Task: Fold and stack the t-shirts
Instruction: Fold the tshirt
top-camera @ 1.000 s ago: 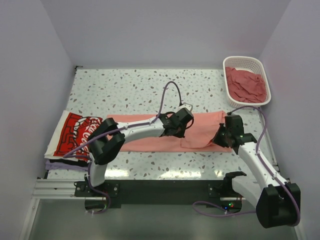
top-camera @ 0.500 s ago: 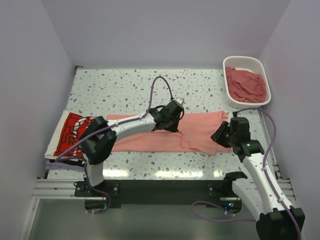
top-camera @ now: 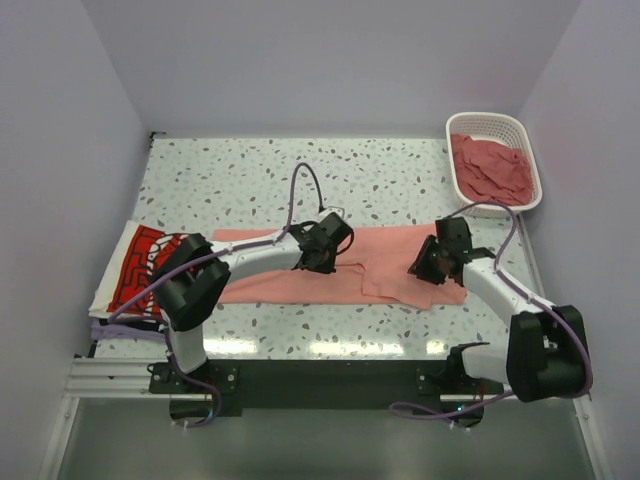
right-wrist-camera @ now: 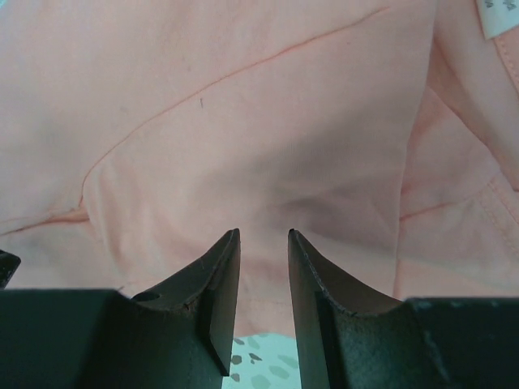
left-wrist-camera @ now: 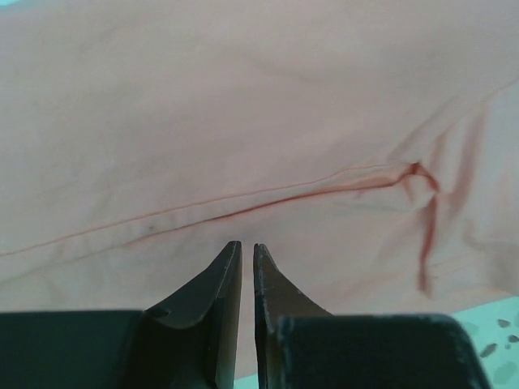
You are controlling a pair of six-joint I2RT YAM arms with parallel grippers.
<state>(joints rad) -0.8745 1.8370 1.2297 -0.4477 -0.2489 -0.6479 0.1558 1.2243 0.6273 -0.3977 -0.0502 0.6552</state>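
Note:
A salmon-pink t-shirt [top-camera: 390, 262] lies folded into a long strip across the middle of the table. My left gripper [top-camera: 322, 250] sits low over the strip's middle. In the left wrist view its jaws [left-wrist-camera: 247, 245] are shut to a hairline slit, nothing between them, with a seam of the shirt [left-wrist-camera: 268, 121] ahead. My right gripper [top-camera: 425, 265] hovers over the strip's right part. It stands open and empty [right-wrist-camera: 263, 232] above the near hem of the shirt [right-wrist-camera: 268, 121]. A white t-shirt with red-and-black print [top-camera: 145, 265] lies folded at the left on a pale purple one [top-camera: 120, 328].
A white slatted basket [top-camera: 490, 122] at the back right holds more salmon-pink t-shirts [top-camera: 490, 170]. The speckled tabletop [top-camera: 260, 185] stretches behind the strip. White walls close in the table on the left, back and right.
My right gripper has opened and shifted up and left over the shirt's right end. My left gripper has slid left along the strip, still shut.

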